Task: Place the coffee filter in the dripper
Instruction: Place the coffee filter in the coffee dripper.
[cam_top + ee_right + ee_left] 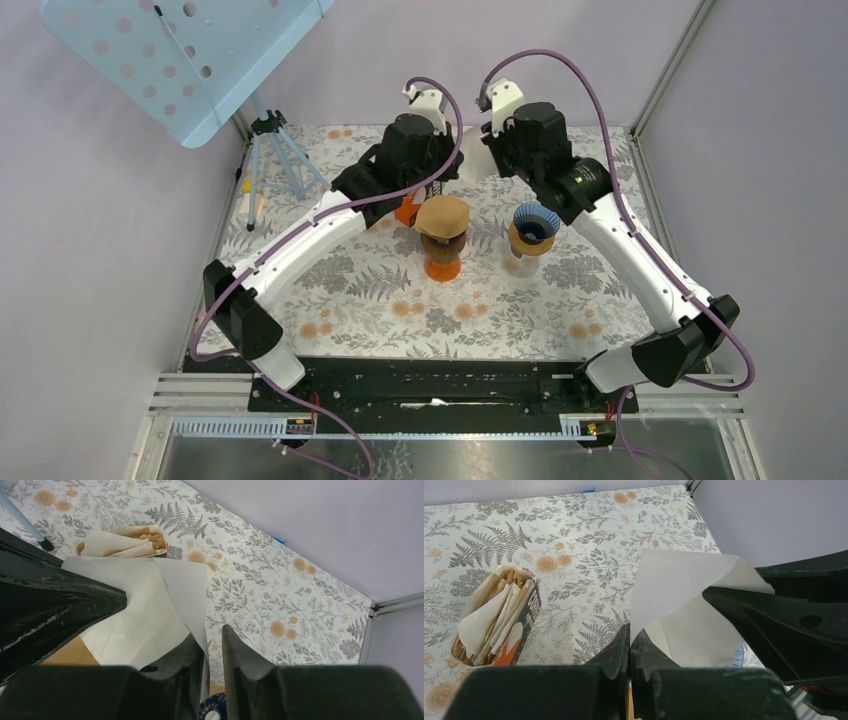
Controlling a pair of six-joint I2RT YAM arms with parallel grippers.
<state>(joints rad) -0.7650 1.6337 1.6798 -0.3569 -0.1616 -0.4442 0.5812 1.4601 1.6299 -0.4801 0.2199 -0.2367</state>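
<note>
In front, an orange dripper (441, 262) and a blue-rimmed dripper (533, 228) were set, the latter closer to the right arm (640, 262). Beyond and above them the white paper filter (472, 152) was held up, one edge clamped by the left gripper (630, 639), the other set between the slightly parted jaws of the right gripper (215, 649); its hold could not be judged. Lettering on the filter box (499, 615) was unreadable.

White coffee filter (674, 595); orange dripper (441, 266), brown paper (443, 215) on top; tablecloth (380, 300) grey ferns, orange flowers; purple cables (540, 52); pale blue perforated stand (150, 50).
</note>
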